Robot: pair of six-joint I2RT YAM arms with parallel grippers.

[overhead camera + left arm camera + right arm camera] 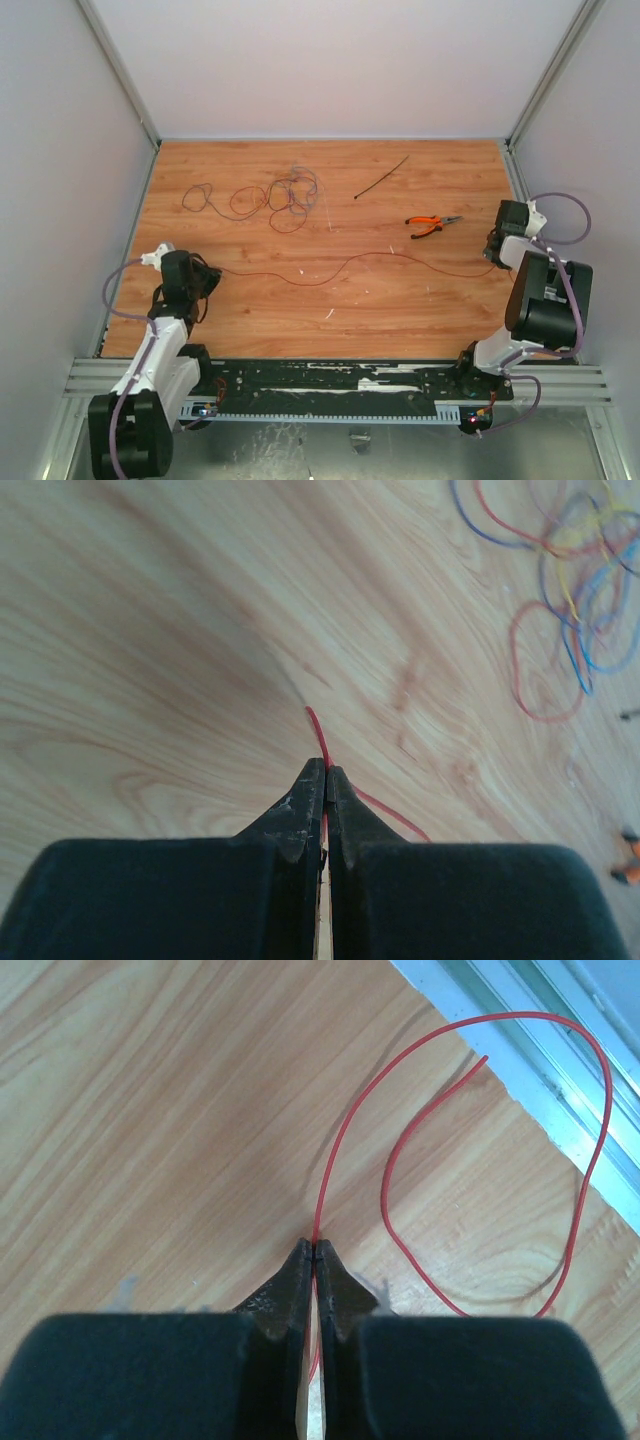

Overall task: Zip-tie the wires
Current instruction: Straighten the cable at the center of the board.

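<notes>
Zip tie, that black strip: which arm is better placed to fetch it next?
Probably the right. The zip tie lies right of centre, nearer the right end effector than the left end effector. Both are shut on the red wire, so it must release first.

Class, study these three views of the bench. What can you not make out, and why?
Top view: the zip tie is too small; its head cannot be found.
Top view: the wires are too thin to count the tangle's strands.
Left wrist view: the pliers are blurred and cut off by the right edge.
Right wrist view: the red wire runs behind the shut right gripper, which hides its lower stretch.
</notes>
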